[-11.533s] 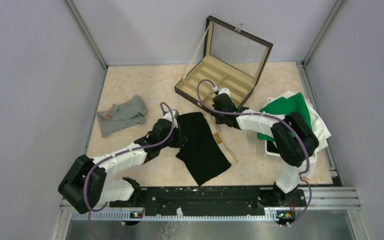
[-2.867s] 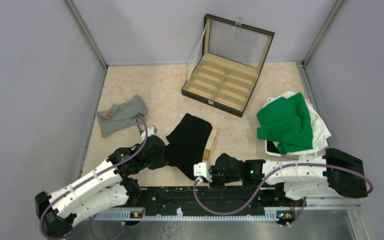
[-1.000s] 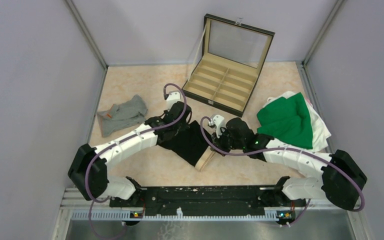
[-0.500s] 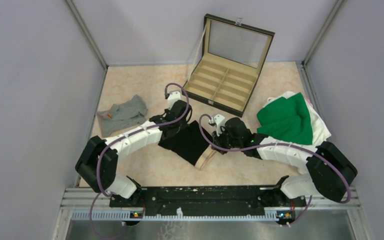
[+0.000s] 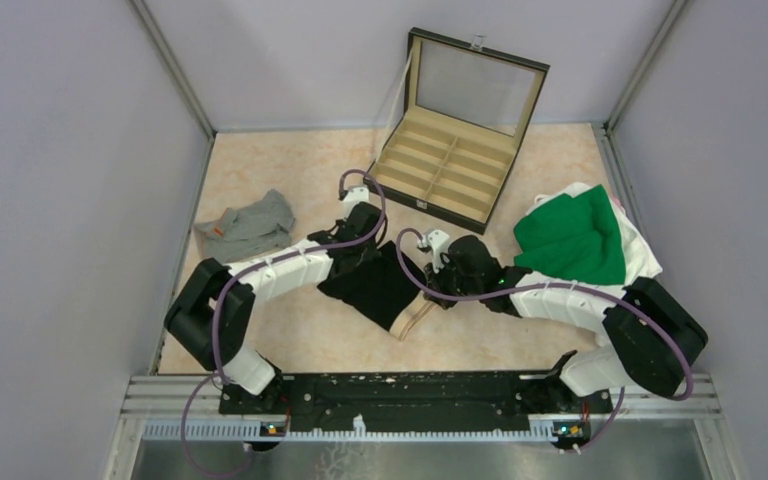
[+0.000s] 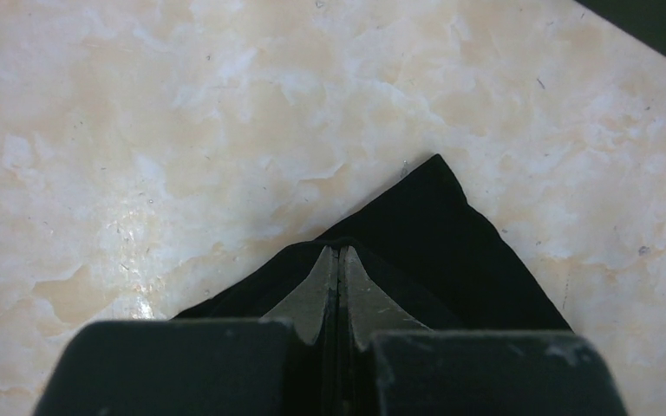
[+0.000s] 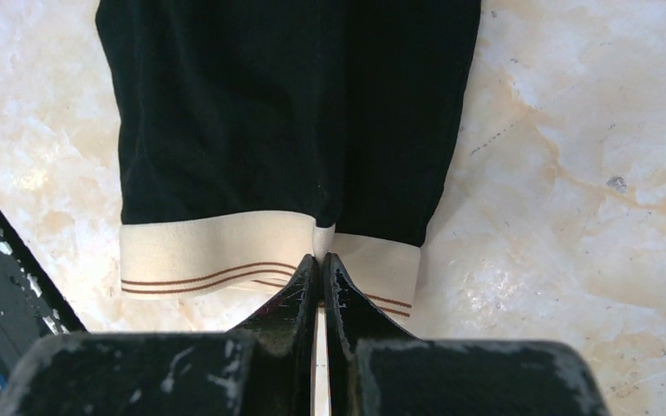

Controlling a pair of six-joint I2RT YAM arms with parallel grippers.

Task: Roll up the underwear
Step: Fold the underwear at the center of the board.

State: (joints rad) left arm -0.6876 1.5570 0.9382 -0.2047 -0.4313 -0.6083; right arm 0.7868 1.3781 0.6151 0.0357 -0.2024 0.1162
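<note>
Black underwear sits mid-table between both arms, partly folded, cream waistband with brown stripes on near-right edge. Left gripper pinched tight on black fabric at far-left corner, cloth tenting up a bit at tips. Right gripper clamped on waistband, jaws basically together. Grey underwear crumpled off to left, well apart. Open compartmented case at back, green cloth piled on right.
</note>
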